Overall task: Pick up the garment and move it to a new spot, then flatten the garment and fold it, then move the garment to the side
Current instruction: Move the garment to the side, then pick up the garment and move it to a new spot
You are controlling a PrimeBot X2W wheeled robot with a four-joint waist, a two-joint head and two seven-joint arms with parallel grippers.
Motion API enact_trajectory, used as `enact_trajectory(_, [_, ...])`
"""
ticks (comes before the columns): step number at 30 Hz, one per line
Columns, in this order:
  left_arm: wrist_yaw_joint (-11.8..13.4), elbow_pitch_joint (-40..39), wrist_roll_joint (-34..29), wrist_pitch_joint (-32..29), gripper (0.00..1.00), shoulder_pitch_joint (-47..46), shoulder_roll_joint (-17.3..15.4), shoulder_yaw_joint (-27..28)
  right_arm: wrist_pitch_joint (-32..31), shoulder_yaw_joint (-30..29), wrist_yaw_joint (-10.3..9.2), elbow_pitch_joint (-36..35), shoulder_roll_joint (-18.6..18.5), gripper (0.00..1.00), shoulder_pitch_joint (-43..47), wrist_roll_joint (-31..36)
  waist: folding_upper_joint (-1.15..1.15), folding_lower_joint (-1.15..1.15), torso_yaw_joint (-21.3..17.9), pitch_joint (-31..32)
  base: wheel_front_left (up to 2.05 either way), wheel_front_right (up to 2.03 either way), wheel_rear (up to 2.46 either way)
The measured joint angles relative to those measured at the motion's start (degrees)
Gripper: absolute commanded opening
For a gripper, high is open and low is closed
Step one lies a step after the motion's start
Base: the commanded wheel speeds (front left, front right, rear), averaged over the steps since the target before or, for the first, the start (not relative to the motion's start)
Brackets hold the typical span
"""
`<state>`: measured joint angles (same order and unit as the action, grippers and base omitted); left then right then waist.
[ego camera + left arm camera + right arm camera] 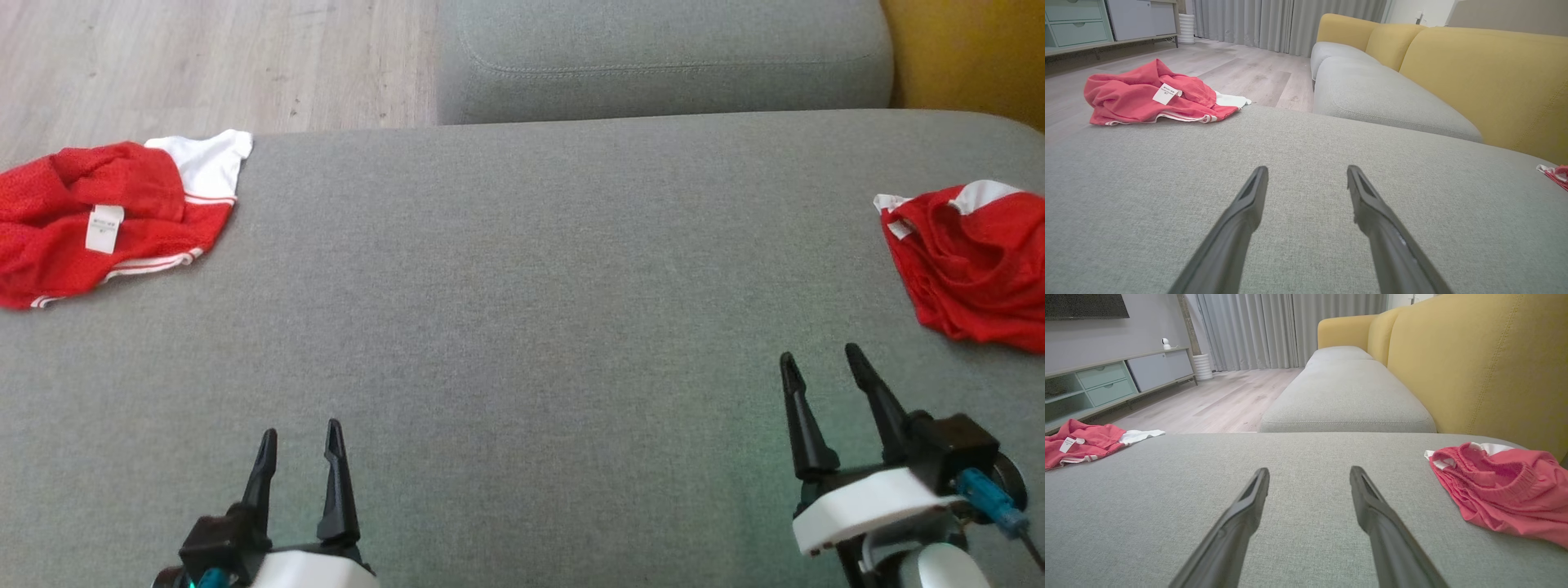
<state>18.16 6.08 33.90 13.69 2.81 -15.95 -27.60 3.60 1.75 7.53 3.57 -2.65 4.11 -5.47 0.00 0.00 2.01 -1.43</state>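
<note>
Two red-and-white garments lie on the grey sofa seat [522,269]. One garment [98,212] is bunched at the far left edge with a white label facing up; it also appears as the crumpled garment [1151,96] and garment [1081,443] in the wrist views. The other garment [971,261] is crumpled at the right edge, seen close as the red garment [1502,486]. My left gripper [300,437] hovers open near the front left, nothing between its fingers. My right gripper [820,359] is open at the front right, a short way left of the right garment.
A second grey seat cushion [661,57] adjoins at the back, with a yellow backrest [1474,363] along the right. Wooden floor [204,57] lies beyond the left back edge. A low cabinet [1106,381] and curtains [1257,330] stand across the room.
</note>
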Motion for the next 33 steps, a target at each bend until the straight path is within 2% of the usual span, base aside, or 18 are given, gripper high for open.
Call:
enact_trajectory(11, [0.1,0.0,0.0,-0.6,1.00,0.0,0.0,-0.5,0.0,-0.1,0.00,1.2,0.0,1.00,0.1,0.0,0.00,0.00,0.4,0.2,0.00,0.00,0.00])
enact_trajectory(16, [0.0,0.0,0.0,-1.0,1.00,-0.1,0.0,-1.3,0.0,-0.7,0.00,1.3,0.0,1.00,0.7,0.0,0.00,0.01,2.6,0.7,0.00,0.00,0.00])
enact_trajectory(22, [0.1,-0.1,0.0,-1.1,1.00,-0.2,-0.2,-1.7,0.0,-0.8,0.00,1.2,0.0,1.00,2.4,0.0,0.00,0.01,9.0,1.3,0.00,0.00,0.00])
enact_trajectory(31, [0.8,-1.3,0.0,-1.5,1.00,0.0,-1.8,-1.2,0.2,0.8,0.00,1.1,0.1,1.00,2.3,-0.6,0.00,0.00,22.3,2.0,0.00,0.00,0.00])
enact_trajectory(33, [1.6,-2.2,0.0,-1.5,1.00,0.4,-1.8,0.0,0.1,2.4,0.00,1.1,0.1,1.00,2.1,-0.6,0.00,0.00,24.9,1.9,0.00,0.00,0.00])
